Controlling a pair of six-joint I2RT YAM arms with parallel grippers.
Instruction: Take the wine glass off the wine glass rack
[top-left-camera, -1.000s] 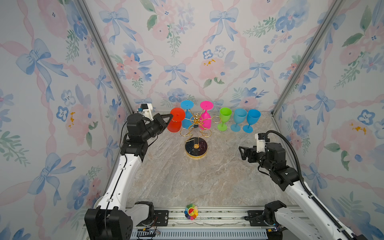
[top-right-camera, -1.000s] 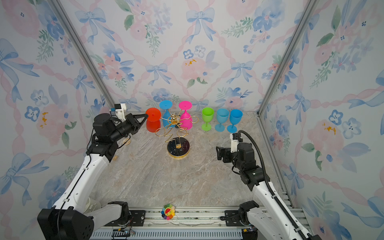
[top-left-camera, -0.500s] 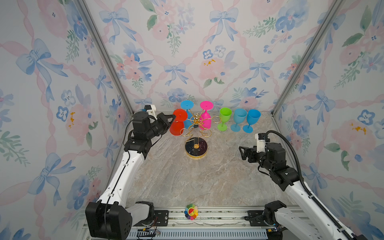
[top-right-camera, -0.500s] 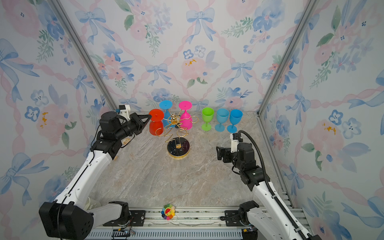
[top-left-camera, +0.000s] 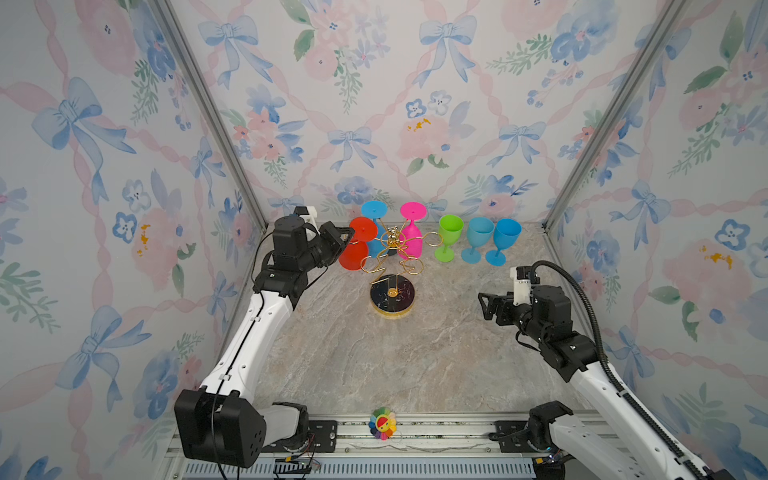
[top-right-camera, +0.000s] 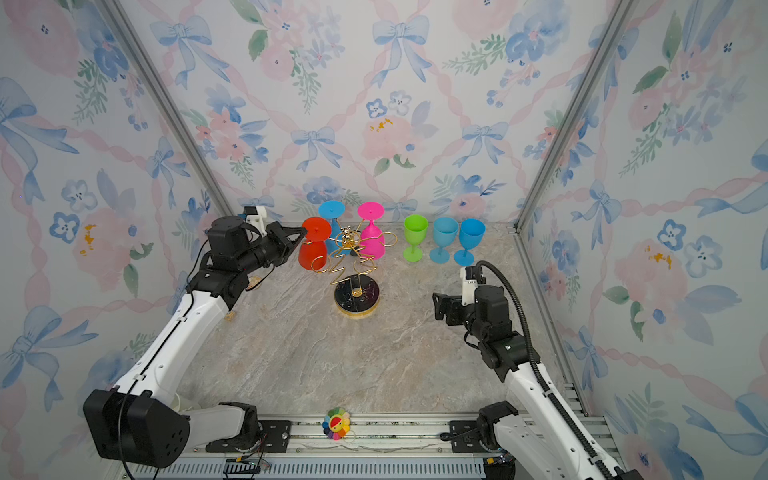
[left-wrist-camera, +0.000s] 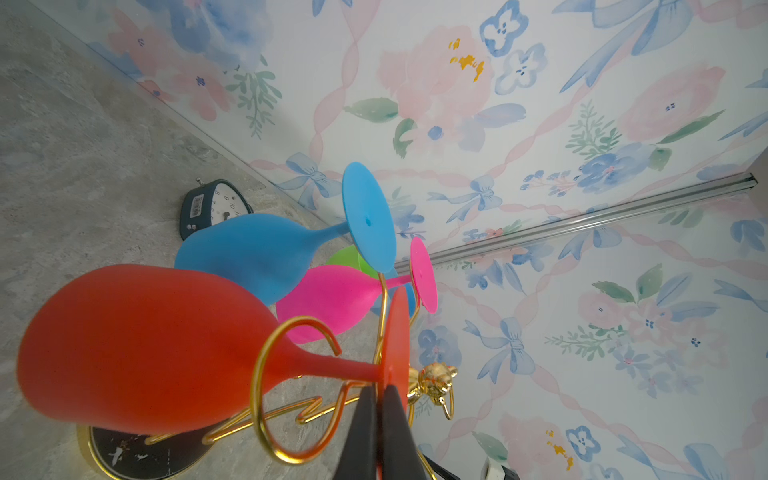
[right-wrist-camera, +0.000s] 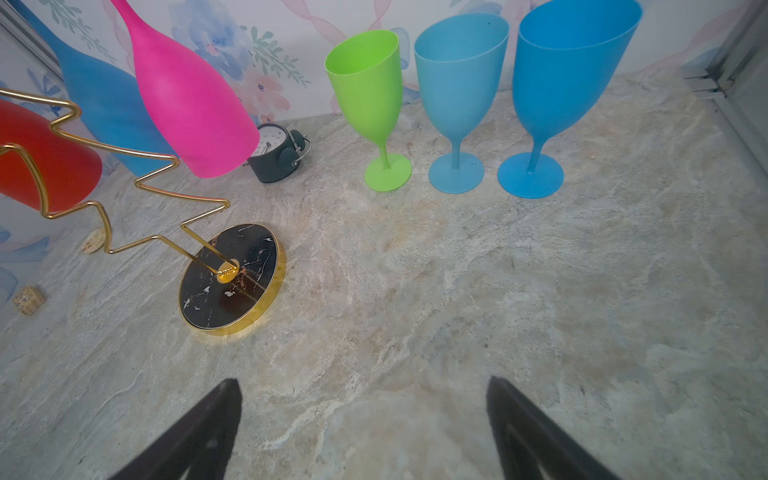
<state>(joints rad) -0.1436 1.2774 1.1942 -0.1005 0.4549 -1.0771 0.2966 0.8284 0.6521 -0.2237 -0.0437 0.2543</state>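
Removal looks barely begun: the left gripper (top-left-camera: 345, 237) pinches the foot of the red wine glass (top-left-camera: 354, 254), which hangs in a loop of the wine glass rack (top-left-camera: 392, 309) at frame centre, not yet free, while the right gripper (top-left-camera: 484, 306) gapes empty.

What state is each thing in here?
wine glass rack, upright.
left claw, shut on foot of red wine glass.
right claw, open, empty.
red wine glass, inverted in a rack loop.
hanging blue glass, inverted on rack.
pink glass, inverted on rack.
green glass, upright.
light blue glass, upright.
standing blue glass, upright.
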